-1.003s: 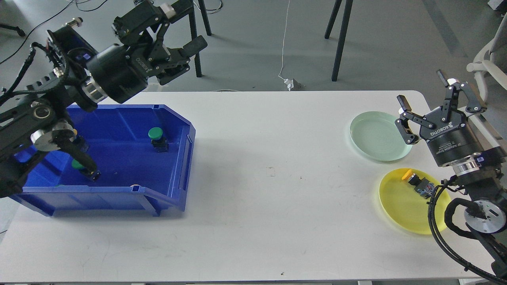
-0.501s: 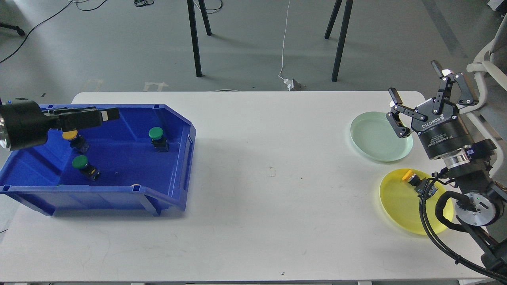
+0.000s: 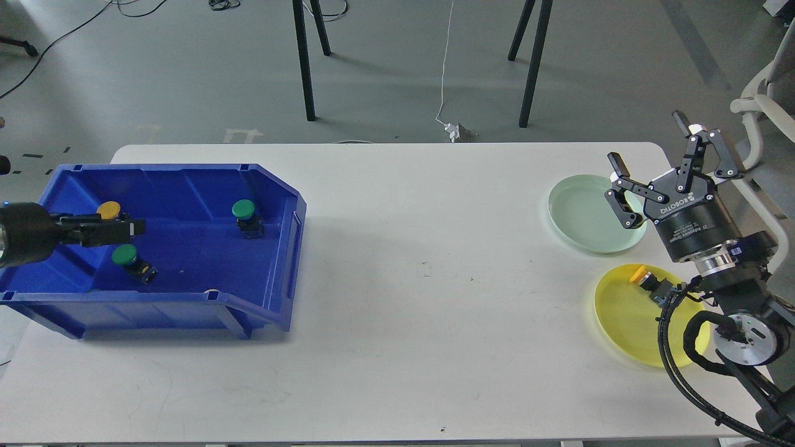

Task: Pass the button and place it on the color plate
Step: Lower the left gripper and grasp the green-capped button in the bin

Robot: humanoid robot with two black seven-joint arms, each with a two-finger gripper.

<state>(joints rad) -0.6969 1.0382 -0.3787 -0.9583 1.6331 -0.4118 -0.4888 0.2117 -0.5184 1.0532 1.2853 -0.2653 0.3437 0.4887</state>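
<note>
Blue bin holds the left gripper — state unclear — while the right gripper gapes over the green plate.

Background, off-task items only.
White table; behind it grey floor, black stand legs, white cable to plug, white chair.

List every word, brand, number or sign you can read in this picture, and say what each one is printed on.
"ROBOTIQ": white letters on the black body of the right gripper, reading at a slant.
A second, smaller line of white print beneath it on the same body: too small to read.
Nothing readable on the blue bin, the plates, the buttons or the table.
</note>
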